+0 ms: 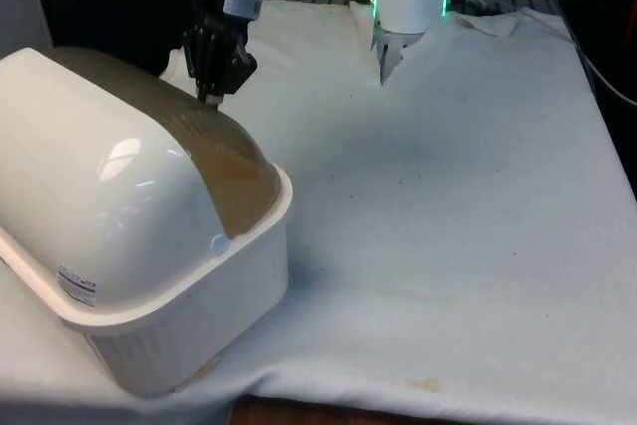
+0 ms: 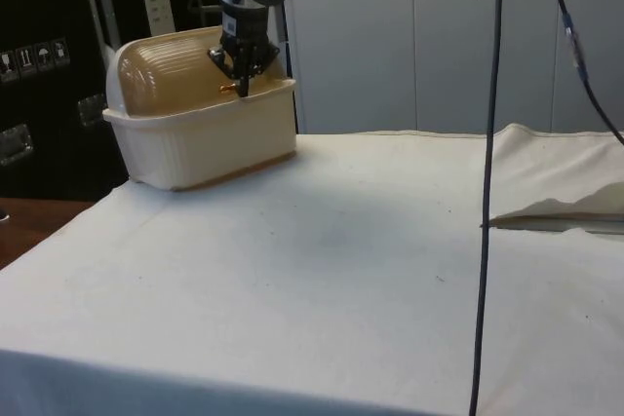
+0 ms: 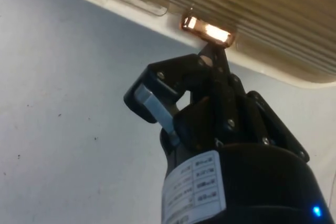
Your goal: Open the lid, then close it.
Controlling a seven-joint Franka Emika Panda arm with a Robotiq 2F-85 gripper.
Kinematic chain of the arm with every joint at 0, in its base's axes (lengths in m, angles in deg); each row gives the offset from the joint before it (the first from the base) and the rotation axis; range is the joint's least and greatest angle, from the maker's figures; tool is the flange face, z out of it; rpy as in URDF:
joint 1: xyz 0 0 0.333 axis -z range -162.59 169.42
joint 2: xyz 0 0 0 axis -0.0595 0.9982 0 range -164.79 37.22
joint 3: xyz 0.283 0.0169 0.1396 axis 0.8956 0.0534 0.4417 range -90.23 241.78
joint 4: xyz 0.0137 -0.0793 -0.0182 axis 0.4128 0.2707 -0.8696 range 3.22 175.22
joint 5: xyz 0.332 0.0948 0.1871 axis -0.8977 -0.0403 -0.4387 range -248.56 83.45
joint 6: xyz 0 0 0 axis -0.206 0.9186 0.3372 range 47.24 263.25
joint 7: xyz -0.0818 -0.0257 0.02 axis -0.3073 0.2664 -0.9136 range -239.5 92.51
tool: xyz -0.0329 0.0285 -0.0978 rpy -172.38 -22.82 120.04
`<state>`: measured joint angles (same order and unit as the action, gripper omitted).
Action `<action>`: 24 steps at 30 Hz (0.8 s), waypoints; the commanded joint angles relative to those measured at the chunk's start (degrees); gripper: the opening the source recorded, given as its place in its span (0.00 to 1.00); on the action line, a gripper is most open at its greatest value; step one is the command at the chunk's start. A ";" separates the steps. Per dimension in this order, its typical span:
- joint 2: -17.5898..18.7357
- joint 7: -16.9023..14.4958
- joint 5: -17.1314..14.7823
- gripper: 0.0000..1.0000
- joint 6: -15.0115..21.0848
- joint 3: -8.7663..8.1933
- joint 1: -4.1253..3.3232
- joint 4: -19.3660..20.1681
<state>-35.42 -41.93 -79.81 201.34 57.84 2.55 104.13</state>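
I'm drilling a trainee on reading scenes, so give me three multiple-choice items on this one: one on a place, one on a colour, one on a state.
1. Where is the end effector?
A. at the bread box's lid handle
B. at mid-table
C. beside the table

2. What colour is the lid?
A. blue
B. translucent brownish
C. black

3. How is the lid?
A. off the box
B. rolled fully open
C. closed

Answers:
1 A: its tips meet the small handle at the lid's edge on the bread box.
2 B: tinted ribbed cover over a cream base.
3 C: it reaches the base's rim.
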 commanded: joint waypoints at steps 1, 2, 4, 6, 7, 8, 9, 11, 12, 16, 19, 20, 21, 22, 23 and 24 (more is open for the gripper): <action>-0.17 1.55 1.20 0.00 -0.06 -1.09 -0.69 -0.11; -0.29 1.95 1.43 0.00 -0.11 -1.15 -0.69 -0.17; -0.40 2.29 1.66 0.00 -0.17 -1.20 -0.74 -0.23; -0.63 3.09 2.23 0.00 -0.34 -1.26 -0.74 -0.29; -0.69 3.50 2.52 0.00 -0.40 -1.26 -0.74 -0.34; -0.80 4.30 3.15 0.00 -0.52 -1.32 -0.69 -0.52; -0.86 4.70 3.44 0.00 -0.57 -1.32 -0.69 -0.57; -1.09 3.84 2.69 0.00 -0.29 -0.17 0.00 -0.23; -1.09 5.44 3.95 0.00 -0.74 -1.32 -0.69 -0.74; -1.60 7.33 5.21 0.00 -1.43 -1.43 -0.69 -1.26; -1.72 6.88 4.70 0.00 -1.38 -0.52 -0.06 -1.38; -2.18 8.08 5.56 0.00 -1.95 -1.43 -0.69 -1.55; -2.35 8.25 5.61 0.00 -2.01 -1.43 -0.63 -1.60; -2.46 8.42 5.67 0.00 -2.18 -1.43 -0.63 -1.66; -2.58 8.59 5.67 0.00 -2.35 -1.43 -0.63 -1.89; -2.64 8.77 5.73 0.00 -2.58 -1.43 -0.63 -2.12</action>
<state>-38.29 -34.08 -74.82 199.05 57.21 2.50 102.18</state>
